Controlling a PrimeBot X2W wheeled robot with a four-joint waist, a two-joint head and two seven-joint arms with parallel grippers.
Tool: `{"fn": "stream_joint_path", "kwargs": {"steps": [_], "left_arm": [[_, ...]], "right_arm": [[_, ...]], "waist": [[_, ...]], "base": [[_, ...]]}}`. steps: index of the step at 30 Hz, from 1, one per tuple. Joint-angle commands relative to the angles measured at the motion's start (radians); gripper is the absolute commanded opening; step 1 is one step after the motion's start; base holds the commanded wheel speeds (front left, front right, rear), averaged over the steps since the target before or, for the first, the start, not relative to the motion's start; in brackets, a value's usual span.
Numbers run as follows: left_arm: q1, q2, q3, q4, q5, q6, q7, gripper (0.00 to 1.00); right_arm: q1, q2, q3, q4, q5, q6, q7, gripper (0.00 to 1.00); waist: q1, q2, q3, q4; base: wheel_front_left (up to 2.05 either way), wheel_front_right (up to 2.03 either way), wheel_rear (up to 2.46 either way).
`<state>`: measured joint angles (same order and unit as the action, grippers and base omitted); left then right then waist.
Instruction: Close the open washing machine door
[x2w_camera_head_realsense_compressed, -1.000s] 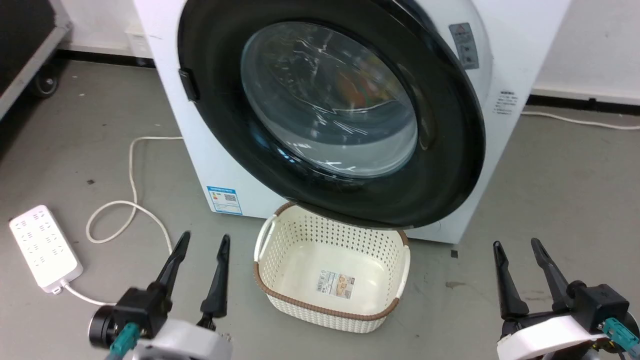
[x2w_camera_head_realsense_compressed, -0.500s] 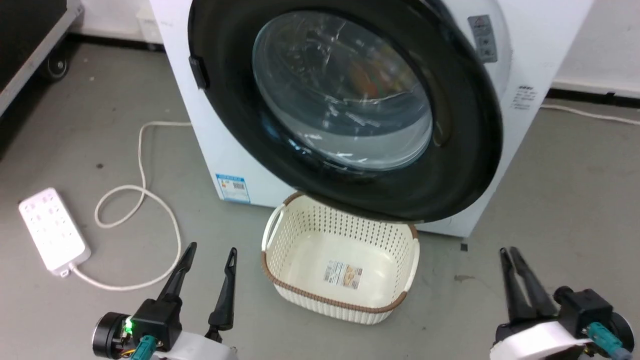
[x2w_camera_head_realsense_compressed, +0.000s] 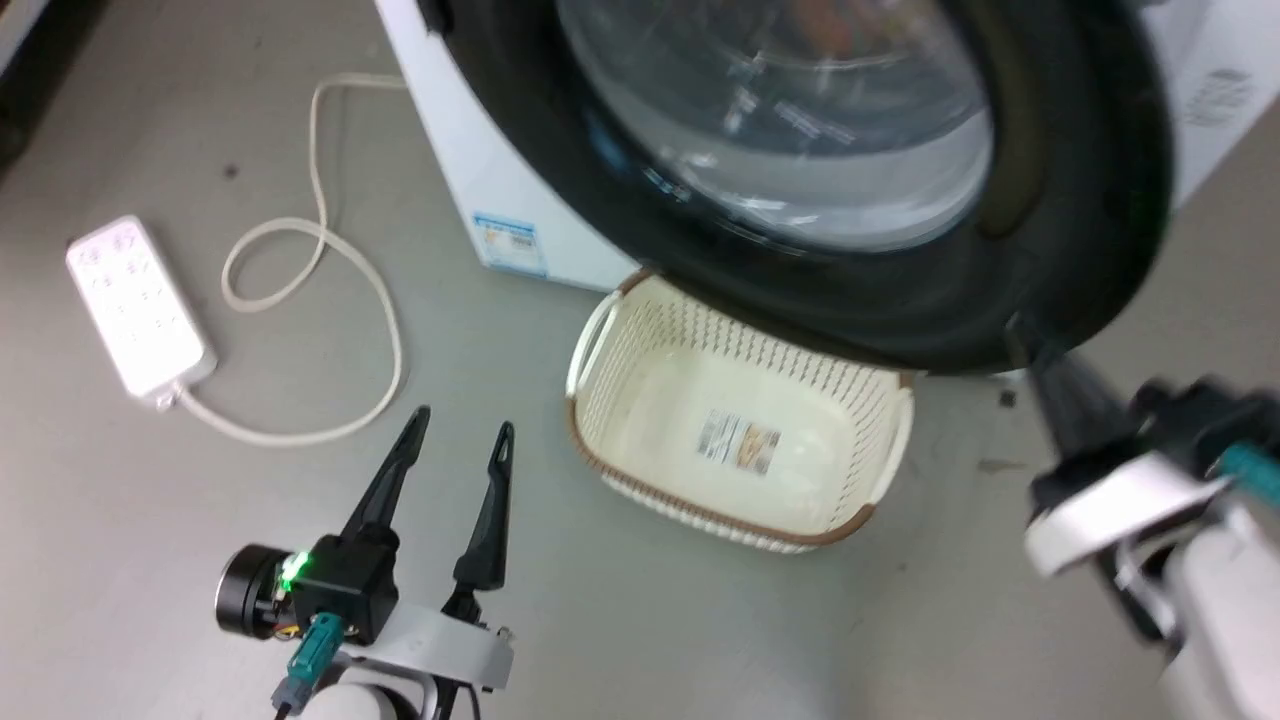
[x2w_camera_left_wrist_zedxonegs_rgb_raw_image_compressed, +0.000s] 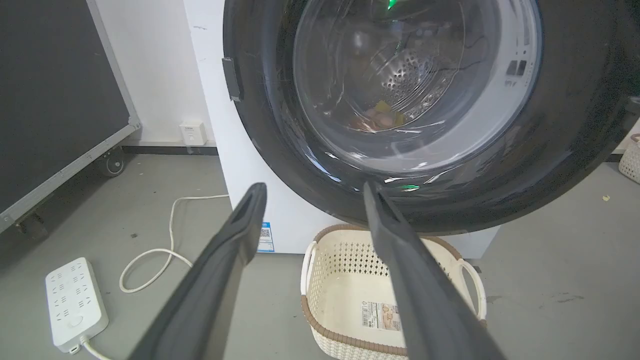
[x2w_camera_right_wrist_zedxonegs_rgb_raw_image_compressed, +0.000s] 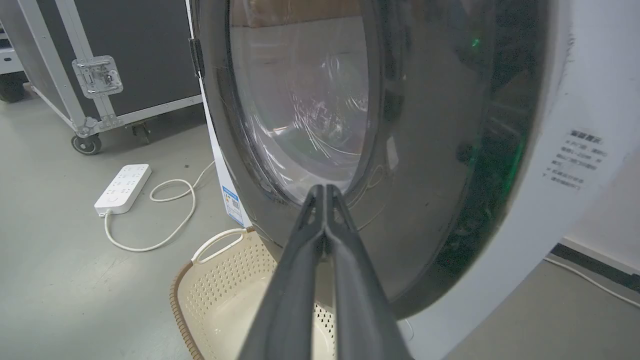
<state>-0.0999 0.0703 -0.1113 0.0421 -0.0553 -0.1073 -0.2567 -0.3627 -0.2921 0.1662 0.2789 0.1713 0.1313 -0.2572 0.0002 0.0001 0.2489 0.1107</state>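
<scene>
The washing machine door (x2w_camera_head_realsense_compressed: 1080, 220), a wide black ring around a bulging glass bowl, stands out from the white washing machine (x2w_camera_head_realsense_compressed: 470, 170) and overhangs a basket. My right gripper (x2w_camera_head_realsense_compressed: 1025, 335) is blurred and shut on nothing. Its tips are at the door's lower right rim; contact cannot be told. In the right wrist view the closed right gripper (x2w_camera_right_wrist_zedxonegs_rgb_raw_image_compressed: 325, 187) points at the door (x2w_camera_right_wrist_zedxonegs_rgb_raw_image_compressed: 430, 175), just below the glass. My left gripper (x2w_camera_head_realsense_compressed: 462, 421) is open over the floor at lower left. In the left wrist view the left gripper (x2w_camera_left_wrist_zedxonegs_rgb_raw_image_compressed: 314, 187) frames the door (x2w_camera_left_wrist_zedxonegs_rgb_raw_image_compressed: 550, 150).
A cream perforated basket (x2w_camera_head_realsense_compressed: 640, 330) sits on the floor under the door. A white power strip (x2w_camera_head_realsense_compressed: 135, 300) and its looped cord (x2w_camera_head_realsense_compressed: 330, 240) lie on the floor to the left. A black wheeled case (x2w_camera_right_wrist_zedxonegs_rgb_raw_image_compressed: 125, 45) stands far left of the washer.
The head camera has dipped and drawn closer to the washer. My right gripper has shut its fingers and moved over to the door's lower right rim. The left gripper stays open.
</scene>
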Motion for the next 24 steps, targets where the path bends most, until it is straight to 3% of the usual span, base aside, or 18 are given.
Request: {"fn": "stream_joint_path", "kwargs": {"steps": [1, 6, 13, 24], "left_arm": [[-0.016, -0.006, -0.003, -0.008, 0.003, 0.001, -0.005, 1.00], [-0.043, -0.013, -0.023, -0.017, 0.006, 0.003, -0.005, 1.00], [-0.072, -0.017, -0.041, -0.038, 0.002, 0.015, -0.005, 1.00], [-0.106, -0.019, -0.064, -0.048, 0.001, 0.034, -0.005, 1.00]], "right_arm": [[-0.052, -0.033, 0.014, 0.025, 0.036, -0.001, -0.005, 0.00], [-0.192, -0.123, 0.039, 0.112, 0.151, -0.001, -0.004, 0.00], [-0.334, -0.190, 0.039, 0.209, 0.245, -0.001, 0.010, 0.00], [-0.548, -0.198, -0.028, 0.386, 0.320, -0.001, 0.052, 0.00]], "waist": [[-0.0002, -0.0001, 0.048, 0.034], [-0.0002, -0.0001, 0.096, 0.059], [-0.0002, -0.0001, 0.142, 0.083], [-0.0002, -0.0001, 0.191, 0.100]], "base": [[0.00, 0.00, 0.00], [0.00, 0.00, 0.00], [0.00, 0.00, 0.00], [0.00, 0.00, 0.00]]}}
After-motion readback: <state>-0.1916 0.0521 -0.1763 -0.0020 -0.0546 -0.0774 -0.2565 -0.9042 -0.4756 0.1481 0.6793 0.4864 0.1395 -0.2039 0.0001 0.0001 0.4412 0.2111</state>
